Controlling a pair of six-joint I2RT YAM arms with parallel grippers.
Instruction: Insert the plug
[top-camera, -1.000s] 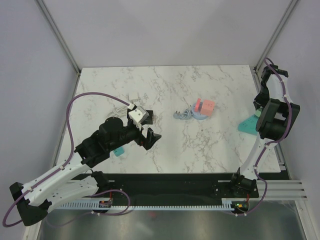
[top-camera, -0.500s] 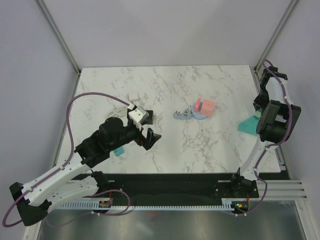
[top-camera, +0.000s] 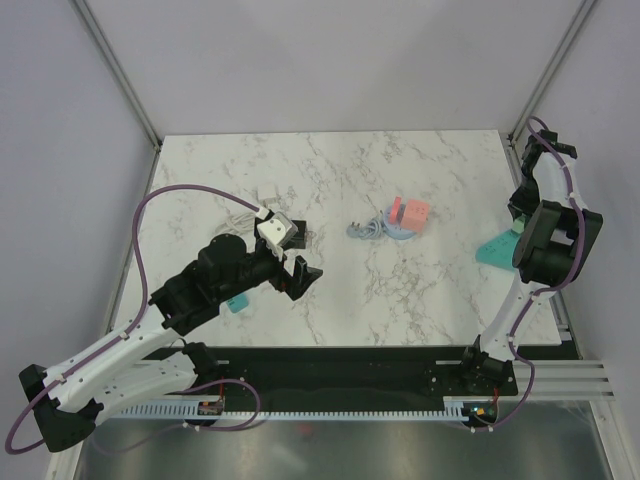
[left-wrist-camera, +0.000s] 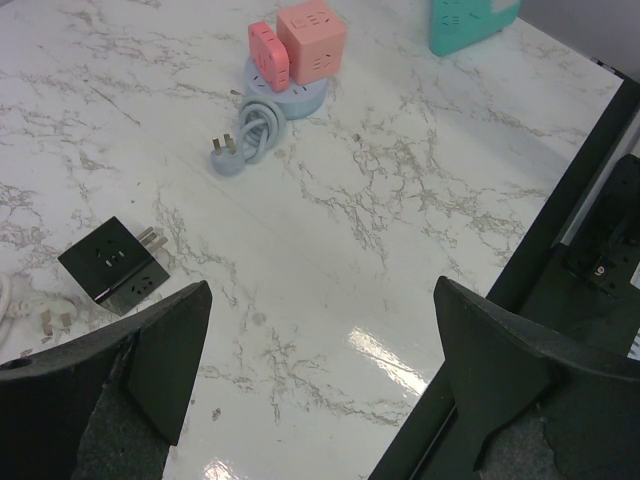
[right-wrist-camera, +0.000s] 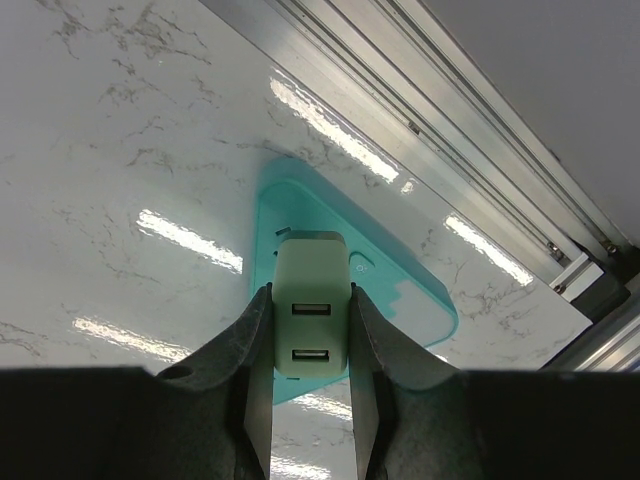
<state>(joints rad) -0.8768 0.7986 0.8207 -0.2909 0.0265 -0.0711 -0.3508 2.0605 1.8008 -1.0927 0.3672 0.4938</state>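
My right gripper (right-wrist-camera: 311, 305) is shut on a pale green USB plug adapter (right-wrist-camera: 311, 310) and holds it right over the teal power strip (right-wrist-camera: 400, 290), which lies at the table's right edge (top-camera: 497, 248). Whether the plug touches the strip I cannot tell. The right arm (top-camera: 545, 235) hides the gripper in the top view. My left gripper (left-wrist-camera: 320, 330) is open and empty above the marble table (left-wrist-camera: 330, 230), left of centre (top-camera: 298, 272).
A pink cube socket (top-camera: 411, 212) on a blue-grey round base with a coiled cord and plug (top-camera: 365, 230) sits mid-table. A black cube socket (left-wrist-camera: 112, 265) lies near the left gripper. A small teal piece (top-camera: 237, 303) lies under the left arm. A metal rail (right-wrist-camera: 420, 110) borders the table.
The right arm has stayed still over the teal strip. The left arm has not moved.
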